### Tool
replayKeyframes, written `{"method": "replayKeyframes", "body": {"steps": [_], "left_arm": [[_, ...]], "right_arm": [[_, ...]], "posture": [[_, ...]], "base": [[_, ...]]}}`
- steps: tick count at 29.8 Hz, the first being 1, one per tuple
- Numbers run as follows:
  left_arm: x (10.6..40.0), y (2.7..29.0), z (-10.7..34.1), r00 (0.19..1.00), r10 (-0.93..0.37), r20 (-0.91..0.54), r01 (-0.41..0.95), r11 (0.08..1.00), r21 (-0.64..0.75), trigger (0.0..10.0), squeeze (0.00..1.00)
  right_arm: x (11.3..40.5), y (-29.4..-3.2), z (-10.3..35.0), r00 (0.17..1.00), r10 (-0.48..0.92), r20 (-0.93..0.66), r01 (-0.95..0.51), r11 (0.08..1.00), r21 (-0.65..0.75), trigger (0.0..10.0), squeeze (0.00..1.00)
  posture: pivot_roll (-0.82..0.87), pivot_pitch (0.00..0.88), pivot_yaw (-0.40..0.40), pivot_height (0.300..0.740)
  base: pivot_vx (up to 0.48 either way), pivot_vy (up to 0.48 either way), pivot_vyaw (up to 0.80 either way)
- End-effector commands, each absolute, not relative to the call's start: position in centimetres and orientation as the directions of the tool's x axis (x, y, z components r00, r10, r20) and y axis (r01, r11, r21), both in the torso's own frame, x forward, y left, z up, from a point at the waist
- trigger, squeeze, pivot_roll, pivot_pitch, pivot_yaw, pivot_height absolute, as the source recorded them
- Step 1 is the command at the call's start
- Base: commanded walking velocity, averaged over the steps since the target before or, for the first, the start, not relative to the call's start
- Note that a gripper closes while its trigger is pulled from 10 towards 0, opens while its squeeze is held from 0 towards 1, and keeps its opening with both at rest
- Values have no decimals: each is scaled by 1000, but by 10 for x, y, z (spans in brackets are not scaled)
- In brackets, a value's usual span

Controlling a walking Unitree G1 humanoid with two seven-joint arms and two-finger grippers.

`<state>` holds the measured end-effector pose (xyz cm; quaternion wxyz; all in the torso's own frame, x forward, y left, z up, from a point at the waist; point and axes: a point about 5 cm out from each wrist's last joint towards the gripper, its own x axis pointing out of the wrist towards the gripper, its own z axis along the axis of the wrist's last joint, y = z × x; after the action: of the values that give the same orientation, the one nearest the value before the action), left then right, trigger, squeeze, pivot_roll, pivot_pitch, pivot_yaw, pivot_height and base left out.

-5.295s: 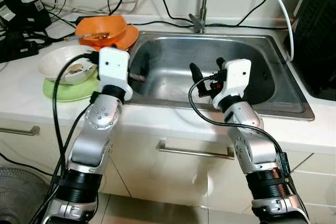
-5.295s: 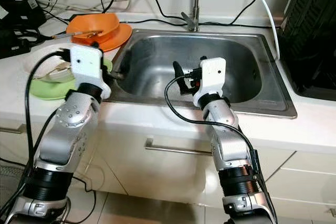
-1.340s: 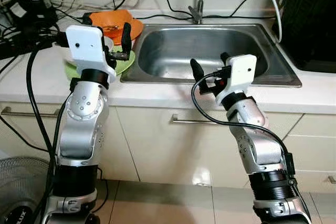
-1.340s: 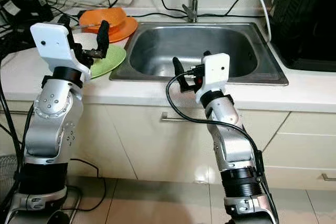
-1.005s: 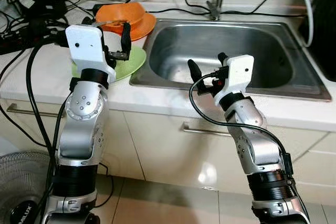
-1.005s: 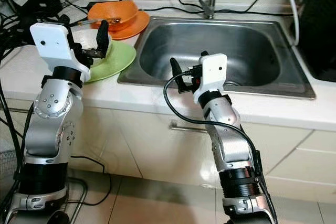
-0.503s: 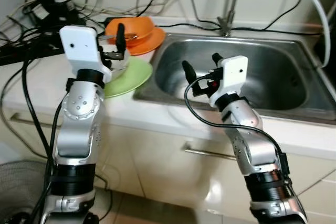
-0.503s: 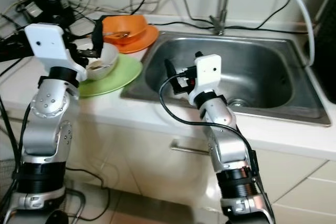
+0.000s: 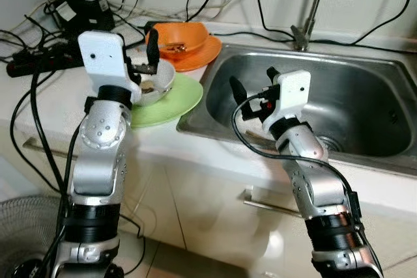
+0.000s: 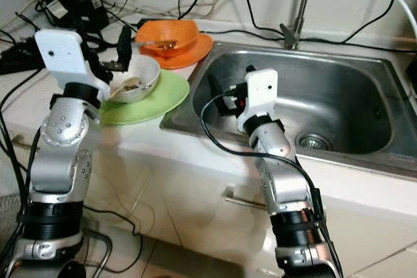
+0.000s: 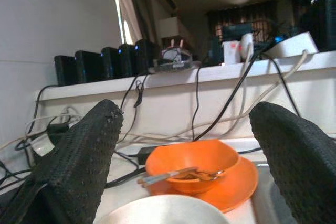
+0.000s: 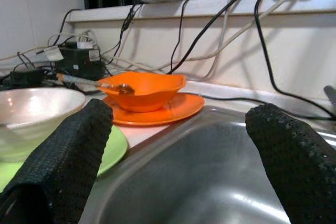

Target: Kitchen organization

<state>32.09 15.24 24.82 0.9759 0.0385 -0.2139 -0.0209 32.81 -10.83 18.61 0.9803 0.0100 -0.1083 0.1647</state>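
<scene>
White bowl (image 10: 135, 79) sits on green plate (image 10: 154, 107), desk left of sink (image 10: 352, 99). L gripper (image 9: 140, 63) hovers over bowl, jaws wide, empty. R gripper (image 9: 253, 92) above sink edge, jaws wide, empty.

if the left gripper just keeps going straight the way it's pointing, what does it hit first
Probably the wall behind the orange bowl with the utensil, on its orange plate. The left gripper, fingers spread, points upward, above the orange bowl, passing over the white bowl rim. Depth is unclear.
</scene>
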Motion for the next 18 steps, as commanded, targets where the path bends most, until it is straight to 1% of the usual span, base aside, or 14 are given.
{"method": "replayKeyframes", "body": {"steps": [1, 7, 12, 13, 15, 16, 18], "left_arm": [[320, 155, 252, 902, -43, 430, 6, 996, 88, 10000, 0], [318, 147, 245, 914, -53, 403, 30, 998, 63, 10000, 0], [318, 142, 232, 939, -71, 337, 57, 997, 51, 10000, 0], [319, 140, 222, 953, -80, 291, 76, 997, 28, 10000, 0], [319, 140, 222, 953, -80, 291, 76, 997, 28, 10000, 0], [320, 138, 213, 961, -89, 260, 89, 996, 12, 10000, 0], [320, 139, 210, 965, -88, 248, 90, 996, 3, 10000, 0]], "right_arm": [[328, -107, 191, 917, 324, 233, -329, 944, -20, 10000, 522], [328, -106, 191, 915, 331, 230, -336, 942, -18, 10000, 514], [328, -105, 190, 914, 340, 221, -345, 939, -16, 10000, 498], [329, -104, 190, 913, 349, 213, -353, 935, -17, 10000, 471], [329, -104, 190, 913, 349, 213, -353, 935, -17, 10000, 471], [329, -103, 189, 907, 368, 205, -372, 928, -18, 10000, 467], [329, -102, 190, 903, 381, 201, -385, 923, -18, 10000, 459]], "posture": [[-81, 0, 53, 740], [-78, 0, 51, 740], [-77, 0, 50, 740], [-76, 0, 50, 740], [-76, 0, 50, 740], [-76, 0, 50, 740], [-76, 0, 50, 740]], "base": [[0, 0, 0], [0, 0, 0], [0, 0, 0], [0, 0, 0], [0, 0, 0], [0, 0, 0], [0, 0, 0]]}}
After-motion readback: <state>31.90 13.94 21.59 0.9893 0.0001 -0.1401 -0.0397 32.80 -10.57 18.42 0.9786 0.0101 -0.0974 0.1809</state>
